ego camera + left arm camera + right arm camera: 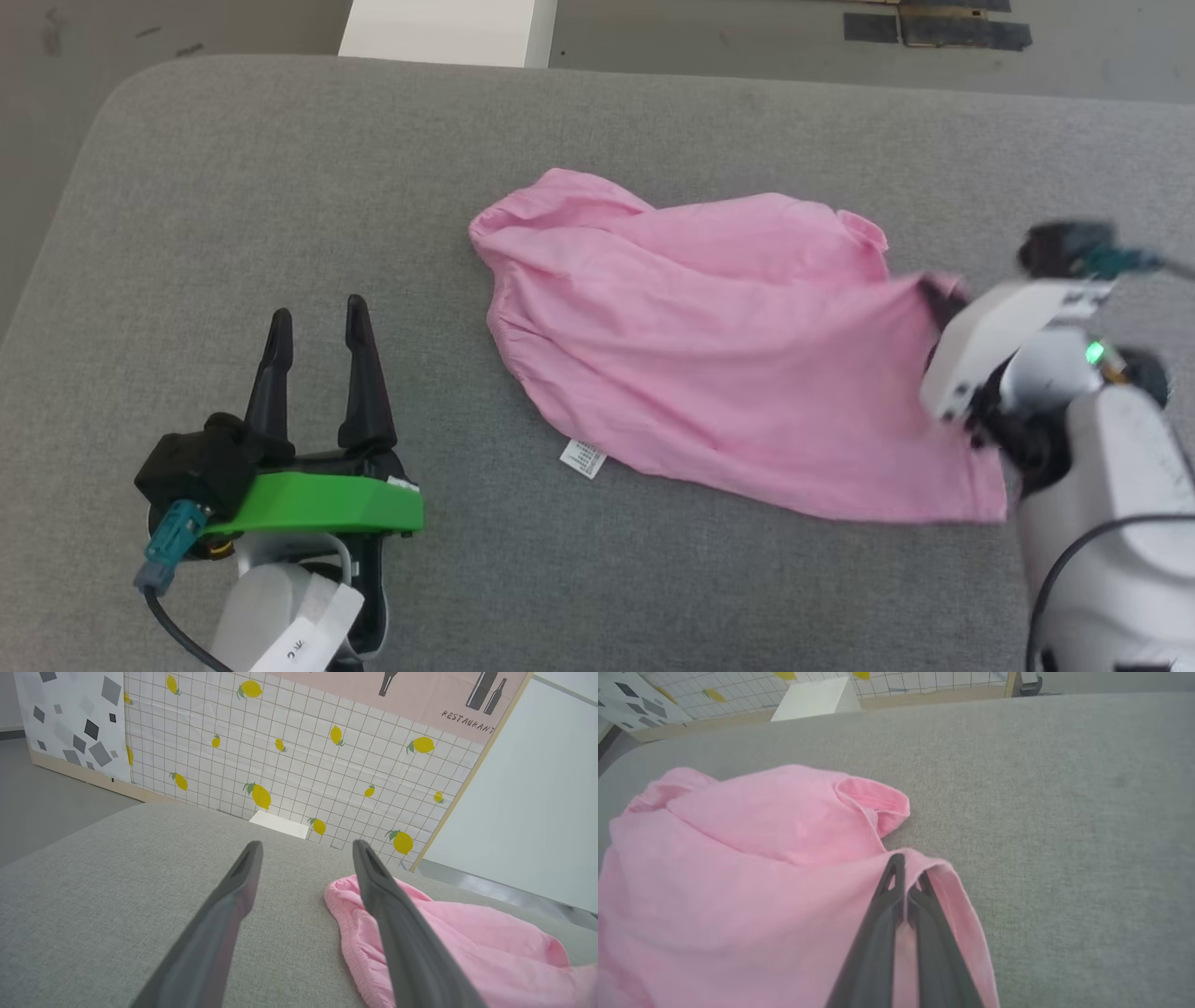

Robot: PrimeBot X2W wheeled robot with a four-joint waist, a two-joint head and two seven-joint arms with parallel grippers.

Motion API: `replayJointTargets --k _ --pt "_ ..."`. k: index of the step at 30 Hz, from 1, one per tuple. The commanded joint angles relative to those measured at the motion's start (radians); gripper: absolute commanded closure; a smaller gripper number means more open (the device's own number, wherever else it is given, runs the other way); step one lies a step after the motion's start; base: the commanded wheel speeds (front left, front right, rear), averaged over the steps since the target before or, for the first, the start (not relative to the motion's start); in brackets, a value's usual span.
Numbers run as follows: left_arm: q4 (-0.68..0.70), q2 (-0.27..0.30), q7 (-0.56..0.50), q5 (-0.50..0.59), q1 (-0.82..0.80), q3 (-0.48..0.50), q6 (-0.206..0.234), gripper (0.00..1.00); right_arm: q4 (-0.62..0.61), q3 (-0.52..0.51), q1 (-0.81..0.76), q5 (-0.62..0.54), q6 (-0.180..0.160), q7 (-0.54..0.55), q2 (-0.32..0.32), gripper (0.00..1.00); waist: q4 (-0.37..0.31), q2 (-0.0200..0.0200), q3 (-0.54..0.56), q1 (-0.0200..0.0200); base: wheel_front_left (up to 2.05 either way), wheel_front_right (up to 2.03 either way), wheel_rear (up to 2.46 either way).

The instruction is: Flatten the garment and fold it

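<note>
The light-pink garment point(709, 336) lies spread but rumpled on the grey cushion, its gathered waistband toward the left and a small white care label point(583, 458) poking out at its near edge. My right gripper point(934, 299) is shut on the garment's right hem, lifting it slightly; in the right wrist view the fingers point(896, 896) pinch a fold of the pink garment point(752, 872). My left gripper point(317, 327) hovers open above the cushion left of the garment, nothing between its fingers. In the left wrist view the garment's waistband point(355, 947) lies just right of the open gripper point(306, 847).
The grey fabric surface point(280, 187) has a rounded far-left corner and drops to the floor beyond. A white box point(448, 33) stands behind its far edge. A lemon-patterned panel point(303, 751) stands further back.
</note>
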State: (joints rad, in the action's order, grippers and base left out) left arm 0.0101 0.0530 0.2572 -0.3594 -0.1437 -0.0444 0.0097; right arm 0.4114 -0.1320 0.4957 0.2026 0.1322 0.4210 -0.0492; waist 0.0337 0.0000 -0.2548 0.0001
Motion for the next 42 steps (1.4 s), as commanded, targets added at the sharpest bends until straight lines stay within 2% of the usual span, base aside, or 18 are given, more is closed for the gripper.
replayJointTargets --k 1,6,12,13,14,19,23,28,34,39,42 --pt "0.001 -0.003 0.004 -0.002 0.003 -0.003 -0.005 0.00 -0.004 -0.023 0.049 -0.009 -0.002 -0.010 -0.001 1.00 0.011 0.0000 -0.015 -0.0001 0.00 0.00 0.00" --pt "-0.006 -0.003 0.005 -0.004 -0.023 -0.027 -0.010 0.00 0.057 -0.121 0.200 -0.040 -0.002 -0.029 -0.002 1.00 0.049 0.0000 -0.060 -0.0001 0.00 0.00 0.00" --pt "-0.005 -0.003 0.005 -0.009 -0.059 -0.056 -0.008 0.00 0.174 -0.222 0.357 -0.119 -0.002 -0.110 -0.014 1.00 0.103 0.0000 -0.119 -0.0001 0.00 0.00 0.00" --pt "-0.005 -0.003 0.005 -0.010 -0.062 -0.060 -0.008 0.00 0.195 -0.227 0.370 -0.132 -0.002 -0.117 -0.015 0.55 0.109 0.0000 -0.124 -0.0001 0.00 0.00 0.00" --pt "-0.005 -0.003 0.005 -0.012 -0.066 -0.064 -0.008 0.00 0.217 -0.231 0.383 -0.143 -0.002 -0.129 -0.014 0.00 0.114 0.0000 -0.129 -0.0001 0.00 0.00 0.00" --pt "-0.008 -0.003 0.005 -0.012 -0.068 -0.072 -0.007 0.00 0.256 -0.180 0.372 -0.158 -0.002 -0.209 -0.021 0.00 0.108 0.0000 -0.123 -0.0001 0.00 0.00 0.00" --pt "-0.020 -0.003 0.005 -0.004 -0.055 -0.065 -0.014 0.00 0.216 -0.123 0.283 -0.135 -0.002 -0.307 -0.031 0.00 0.075 0.0000 -0.082 -0.0001 0.00 0.00 0.00" --pt "-0.040 -0.003 0.005 0.013 -0.027 -0.064 -0.031 0.00 0.080 -0.044 0.084 -0.103 -0.002 -0.395 -0.042 0.00 0.027 0.0000 -0.007 -0.0001 0.00 0.00 0.00" --pt "-0.076 -0.003 0.005 0.011 0.008 -0.094 -0.052 0.00 -0.127 0.006 -0.173 -0.040 -0.002 -0.435 -0.021 0.00 -0.023 0.0000 0.069 -0.0001 0.00 0.00 0.00" --pt "-0.182 -0.003 0.004 -0.016 0.019 -0.201 -0.074 0.00 -0.285 0.005 -0.356 0.002 -0.002 -0.413 -0.003 0.00 -0.059 0.0000 0.109 -0.0001 0.00 0.00 0.00" --pt "-0.263 -0.003 -0.031 -0.047 -0.007 -0.263 -0.071 0.00 -0.331 0.026 -0.409 0.044 -0.002 -0.393 -0.002 0.00 -0.081 0.0000 0.115 -0.0001 0.00 0.00 0.00"
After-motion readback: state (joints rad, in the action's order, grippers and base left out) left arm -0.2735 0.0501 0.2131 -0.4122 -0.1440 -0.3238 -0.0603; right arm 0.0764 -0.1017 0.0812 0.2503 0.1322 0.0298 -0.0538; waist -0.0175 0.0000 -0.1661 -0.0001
